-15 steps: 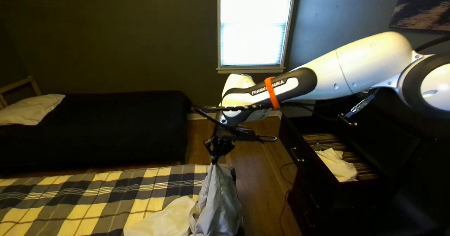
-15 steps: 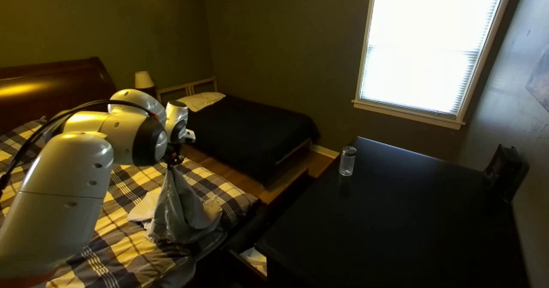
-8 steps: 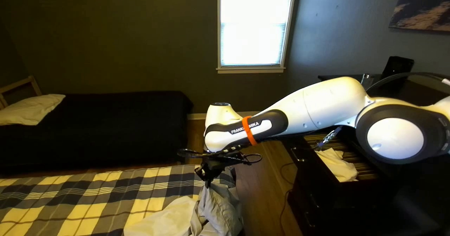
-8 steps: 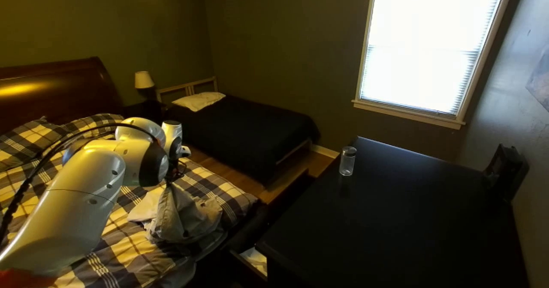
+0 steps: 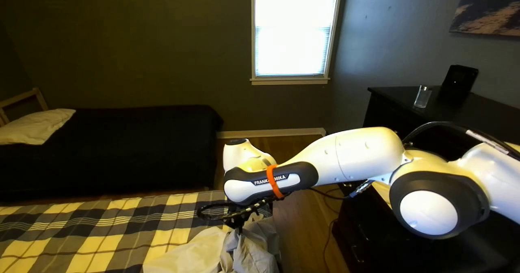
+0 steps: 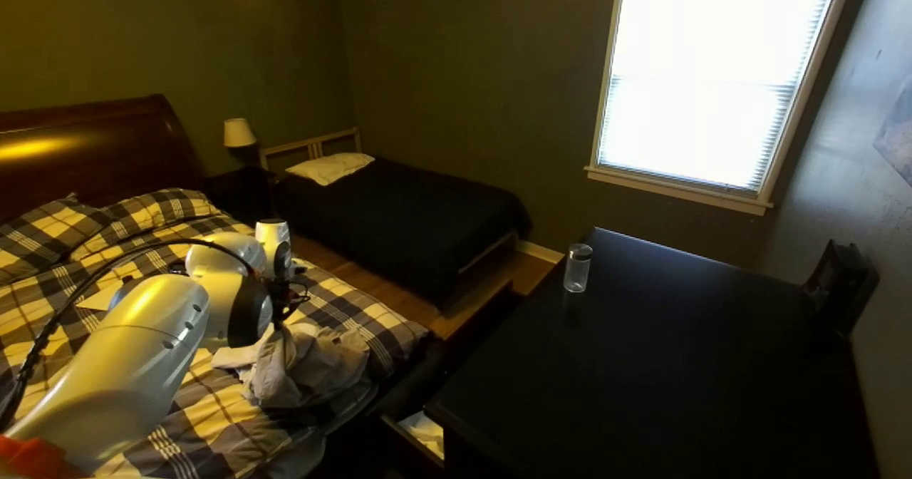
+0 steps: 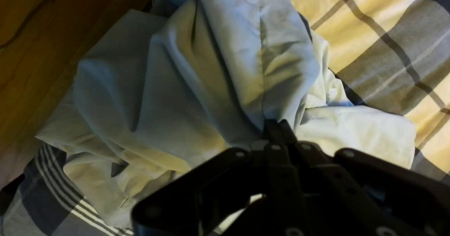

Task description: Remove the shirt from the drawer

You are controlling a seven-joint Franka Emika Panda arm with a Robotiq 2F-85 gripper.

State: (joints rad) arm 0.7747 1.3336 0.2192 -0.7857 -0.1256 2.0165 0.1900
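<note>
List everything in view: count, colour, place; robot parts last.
Shirt: one heap, grey, on plaid bed
Plaid bed: one, yellow-grey, under shirt
Headboard: one, brown, at plaid bed
Plaid pillows: two seen, yellow-grey, by headboard
Dark bed: one, black, by far wall
Lamp: one, cream, between beds
White pillow: one, white, on dark bed
Window: one, white, far wall
Dresser: one, black, near plaid bed
Picture: one, multicoloured, above dresser
Jar: one, clear, on dresser
Boxy object: one, black, on dresser
Drawer: one open, black, in dresser
Cloth: one seen, white, in drawer
Cord: one seen, dark, on wooden floor
Arm: one, white, over plaid bed
Band: one clear, orange, on arm
Gripper: one, black, shut on shirt
</note>
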